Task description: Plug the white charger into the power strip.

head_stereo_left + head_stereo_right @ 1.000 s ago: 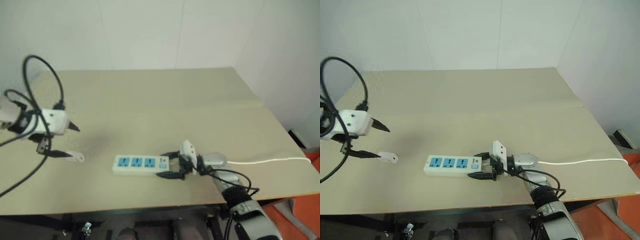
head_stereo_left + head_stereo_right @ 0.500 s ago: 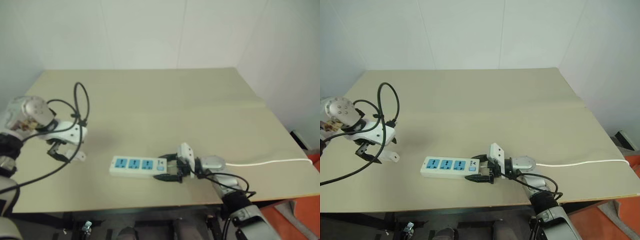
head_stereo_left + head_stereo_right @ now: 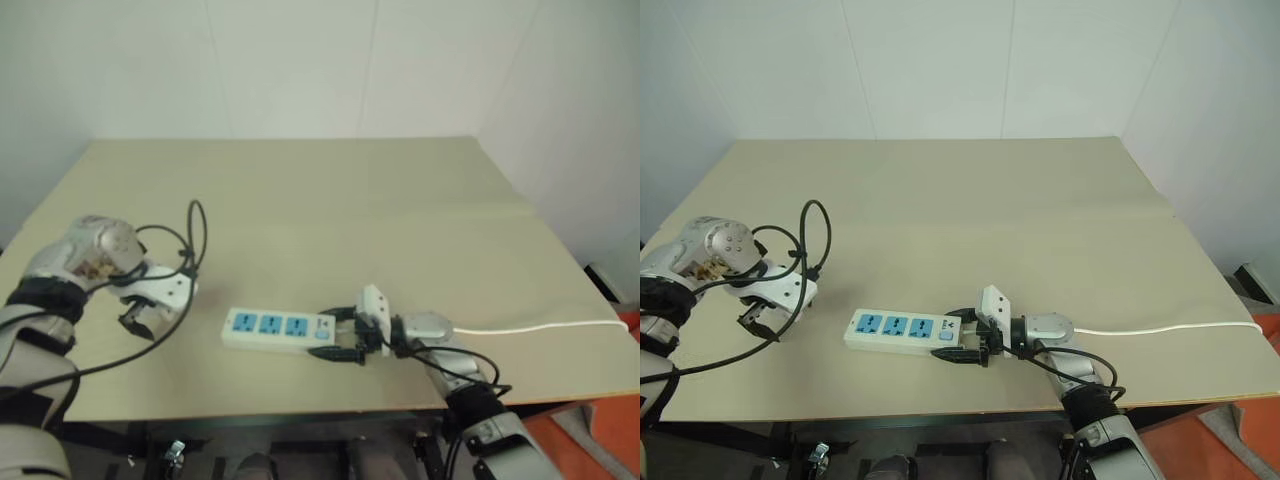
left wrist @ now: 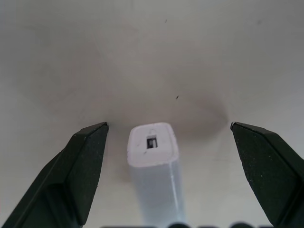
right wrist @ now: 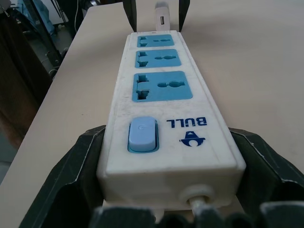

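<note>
Black fingers of the left gripper (image 4: 166,156) are spread wide on both sides of the white charger (image 4: 154,166), not touching it. The charger lies on the beige table (image 3: 330,200), its USB end facing the wrist camera. The right gripper (image 5: 166,190) clamps the switch end of the power strip (image 3: 904,329). "BULL" is printed beside the switch. The strip lies lengthwise left to right, sockets facing up, its cord (image 3: 1170,326) running off to the right.
</note>
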Robot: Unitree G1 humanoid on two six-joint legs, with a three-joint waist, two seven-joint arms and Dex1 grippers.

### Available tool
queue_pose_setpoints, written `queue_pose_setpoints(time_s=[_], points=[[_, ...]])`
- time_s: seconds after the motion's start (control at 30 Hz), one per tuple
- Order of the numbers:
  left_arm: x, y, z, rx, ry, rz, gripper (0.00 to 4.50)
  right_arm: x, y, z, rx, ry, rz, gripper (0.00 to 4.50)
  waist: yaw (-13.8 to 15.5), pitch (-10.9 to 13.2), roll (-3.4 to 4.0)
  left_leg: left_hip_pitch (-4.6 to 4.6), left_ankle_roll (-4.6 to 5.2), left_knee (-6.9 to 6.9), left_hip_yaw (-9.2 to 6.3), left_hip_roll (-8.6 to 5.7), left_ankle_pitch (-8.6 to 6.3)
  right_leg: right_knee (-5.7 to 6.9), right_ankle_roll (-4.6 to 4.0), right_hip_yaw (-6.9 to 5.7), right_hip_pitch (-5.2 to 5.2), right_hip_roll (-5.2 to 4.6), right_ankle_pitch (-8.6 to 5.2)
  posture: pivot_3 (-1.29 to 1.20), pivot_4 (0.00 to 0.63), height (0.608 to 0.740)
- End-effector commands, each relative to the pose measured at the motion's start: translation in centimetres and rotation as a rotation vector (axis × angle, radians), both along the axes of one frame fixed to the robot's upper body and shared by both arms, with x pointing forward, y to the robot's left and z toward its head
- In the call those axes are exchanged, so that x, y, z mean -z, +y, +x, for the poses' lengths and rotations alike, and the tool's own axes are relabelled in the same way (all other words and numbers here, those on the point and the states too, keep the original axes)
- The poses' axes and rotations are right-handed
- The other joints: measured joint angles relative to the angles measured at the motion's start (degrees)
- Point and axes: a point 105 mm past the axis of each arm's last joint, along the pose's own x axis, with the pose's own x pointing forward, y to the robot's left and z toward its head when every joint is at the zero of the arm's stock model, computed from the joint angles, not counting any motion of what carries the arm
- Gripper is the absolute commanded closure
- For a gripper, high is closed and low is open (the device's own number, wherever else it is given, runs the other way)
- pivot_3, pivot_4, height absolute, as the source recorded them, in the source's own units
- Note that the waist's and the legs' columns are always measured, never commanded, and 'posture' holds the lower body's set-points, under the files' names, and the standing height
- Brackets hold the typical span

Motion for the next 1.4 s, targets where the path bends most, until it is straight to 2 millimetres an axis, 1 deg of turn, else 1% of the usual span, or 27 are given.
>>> queue_pose_setpoints(time_s=[0.03,0.2,0.23,0.3,0.6,0.63,0.73,0.83,0.87,0.93,1.03,1.2,1.23,1.33,1.4], points=[[0.9,0.1,0.0,0.001,-0.001,0.005,0.0,-1.6,0.4,-0.2,-0.012,-0.048,0.051,1.07,0.1,0.0,0.0,0.02,0.0,0.0,0.0,0.0,0.0,0.02,0.0,0.0,0.01,0.0,0.0,0.0,0.15,0.74],[1.1,0.1,0.1,0.009,-0.008,0.013,0.0,-1.6,0.3,-0.2,-0.005,-0.044,0.054,1.07,0.1,0.0,0.02,0.17,0.0,0.0,0.0,-0.01,0.0,0.07,-0.01,0.01,0.12,0.0,-0.01,0.0,0.15,0.74],[1.1,0.0,0.3,0.01,-0.015,0.013,0.18,-1.6,0.3,-0.2,-0.004,-0.044,0.054,1.07,0.1,0.0,0.03,0.19,0.0,0.0,0.0,-0.01,0.0,0.07,-0.01,0.01,0.14,0.0,-0.01,0.0,0.15,0.74],[1.1,-0.1,0.4,0.013,-0.023,0.012,0.59,-1.5,0.4,-0.3,-0.003,-0.043,0.055,1.07,0.1,0.0,0.04,0.21,0.0,0.0,0.0,-0.01,0.0,0.08,-0.01,0.01,0.14,0.0,-0.01,0.0,0.15,0.74],[1.0,-0.3,0.7,0.019,-0.031,0.004,3.39,-1.5,0.4,-0.1,0.004,-0.036,0.056,1.07,0.1,-0.1,0.16,0.26,0.0,0.0,0.01,-0.02,0.0,0.1,-0.01,0.02,0.18,0.0,-0.02,0.0,0.15,0.74],[1.0,-0.3,0.7,0.02,-0.032,0.002,3.48,-1.5,0.4,0.0,0.004,-0.036,0.055,1.07,0.2,-0.1,0.17,0.26,0.0,0.0,0.01,-0.02,0.0,0.1,-0.01,0.02,0.18,0.0,-0.02,0.0,0.15,0.74],[0.7,-0.8,0.8,0.032,-0.034,-0.027,3.48,-1.5,0.4,0.0,0.003,-0.036,0.054,1.07,0.2,-0.1,0.19,0.27,0.0,0.0,0.01,-0.02,0.0,0.1,-0.01,0.02,0.19,0.0,-0.02,0.0,0.15,0.74],[-0.2,-2.4,1.0,0.06,-0.046,-0.116,3.48,-1.5,0.5,0.0,-0.001,-0.038,0.053,1.07,0.2,-0.1,0.19,0.23,0.0,0.0,0.01,-0.02,0.0,0.08,-0.01,0.02,0.18,-0.01,-0.02,0.0,0.15,0.74],[-0.8,-3.3,1.3,0.073,-0.07,-0.171,3.48,-1.4,0.5,-0.1,-0.002,-0.037,0.054,1.07,0.2,-0.1,0.19,0.21,0.0,0.0,0.01,-0.03,0.0,0.07,-0.01,0.02,0.18,-0.01,-0.02,0.0,0.15,0.74],[-2.2,-5.3,1.8,0.091,-0.119,-0.302,3.48,-1.2,0.7,-0.3,-0.01,-0.037,0.051,1.07,0.4,-0.1,0.18,0.13,0.0,0.01,0.0,-0.03,0.0,0.05,-0.02,-0.01,0.14,-0.04,-0.02,0.0,0.15,0.74],[-4.3,-7.8,2.1,0.094,-0.153,-0.483,3.48,-0.9,0.9,-0.6,-0.034,-0.037,0.037,1.07,0.4,-0.1,0.13,-0.04,0.0,0.13,-0.03,-0.02,0.0,0.05,-0.03,-0.06,0.05,-0.04,-0.01,0.0,0.15,0.74],[-7.6,-11.3,1.4,0.146,-0.192,-0.796,3.48,-1.0,1.2,-0.8,-0.057,-0.049,0.031,1.07,-0.1,-0.1,0.13,0.01,0.01,0.1,-0.04,0.01,0.0,0.12,-0.05,-0.05,0.03,-0.01,0.0,0.0,0.15,0.74],[-8.2,-12.2,1.1,0.163,-0.196,-0.892,3.48,-0.9,1.2,-0.9,-0.058,-0.048,0.031,1.07,-0.1,-0.1,0.14,0.02,0.01,0.1,-0.04,0.01,0.0,0.14,-0.05,-0.05,0.03,-0.01,0.0,0.0,0.15,0.74],[-9.4,-14.4,0.6,0.164,-0.224,-1.159,3.48,-0.6,1.3,-1.0,-0.061,-0.045,0.027,1.07,0.1,-0.1,0.13,0.06,0.0,0.14,-0.04,0.0,0.0,0.16,-0.05,-0.04,0.08,-0.04,0.0,0.0,0.15,0.74],[-9.4,-15.5,0.2,0.132,-0.219,-1.291,3.48,-0.5,1.3,-1.1,-0.063,-0.045,0.024,1.07,0.1,-0.1,0.13,0.04,0.0,0.23,-0.05,-0.01,0.0,0.17,-0.06,-0.06,0.1,-0.05,0.01,0.0,0.15,0.74]])
